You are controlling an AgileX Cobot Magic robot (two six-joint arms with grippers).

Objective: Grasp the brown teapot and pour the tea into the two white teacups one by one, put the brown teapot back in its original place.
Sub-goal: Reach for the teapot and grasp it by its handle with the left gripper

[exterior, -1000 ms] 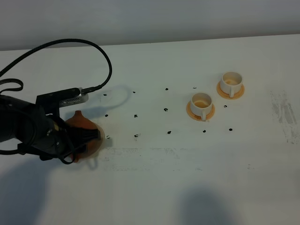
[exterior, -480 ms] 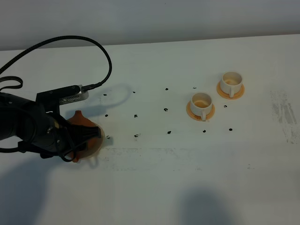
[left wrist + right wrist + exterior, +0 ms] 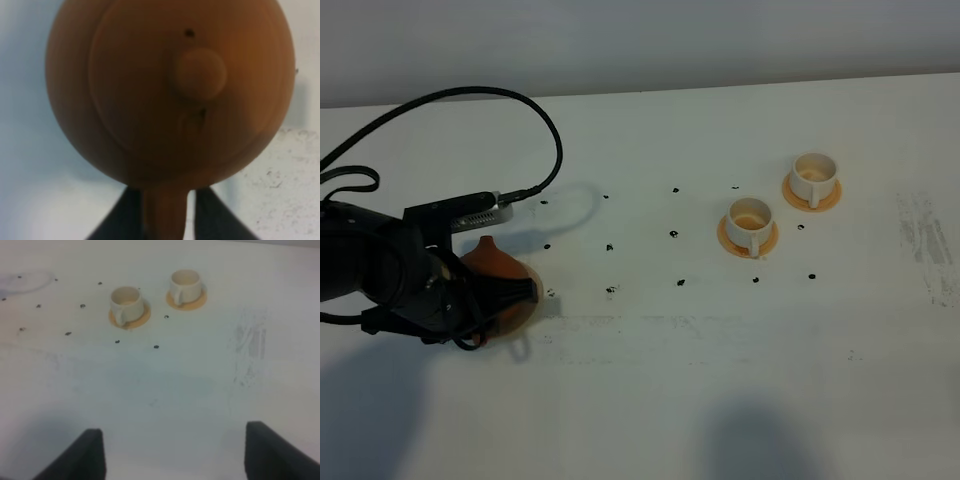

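White table (image 3: 740, 390) | left fingers (image 3: 122, 222) straddle brown teapot (image 3: 160, 90) handle, grip unclear | right fingers (image 3: 80, 455) spread apart

The white table (image 3: 650, 400) bears black specks (image 3: 674, 234) mid-frame, two orange saucers (image 3: 767, 241) right of centre, the brown teapot (image 3: 500, 265) at left.

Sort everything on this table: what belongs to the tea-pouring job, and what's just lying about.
Job:
brown teapot
two white teacups
orange saucers under them

Lying about:
black specks on the table
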